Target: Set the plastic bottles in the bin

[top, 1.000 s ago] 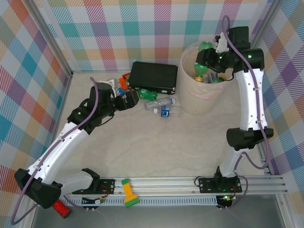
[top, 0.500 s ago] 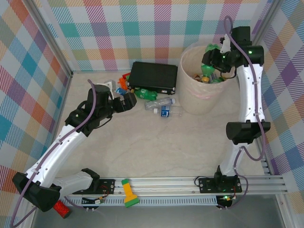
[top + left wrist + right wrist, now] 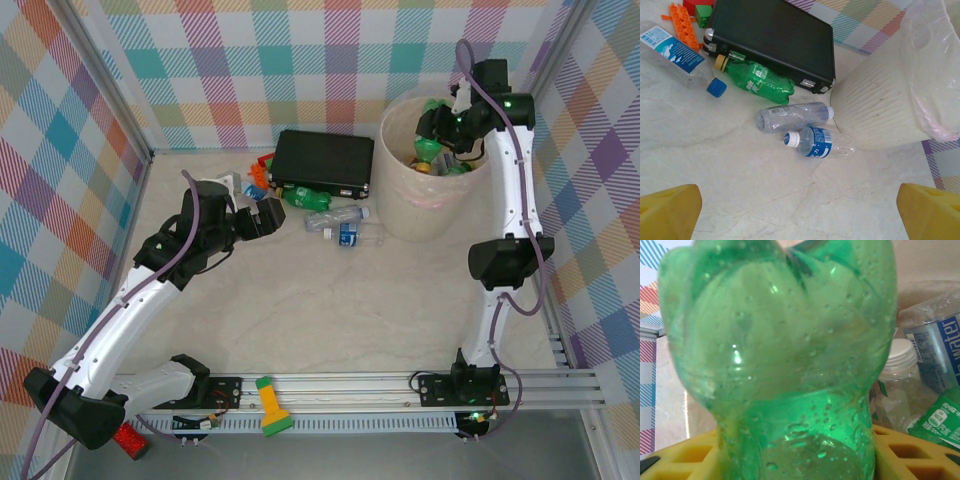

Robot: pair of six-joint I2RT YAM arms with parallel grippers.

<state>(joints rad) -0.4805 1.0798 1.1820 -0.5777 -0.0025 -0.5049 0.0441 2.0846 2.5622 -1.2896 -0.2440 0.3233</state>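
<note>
Marbled table (image 3: 740, 190); ribbed bin (image 3: 875, 110); lobed bottle (image 3: 780, 355).

The right claw (image 3: 440, 125) hangs above the bin (image 3: 400, 212), gripping a green bottle (image 3: 431, 104). Four plastic bottles (image 3: 336, 217) lie just ahead of the left claw (image 3: 267, 216).

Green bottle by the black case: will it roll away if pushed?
Probably: the green bottle lies on its side and is round, so it may roll. It looks empty and a bit crumpled, so likely light and squashy. The black case just behind might block it.
</note>
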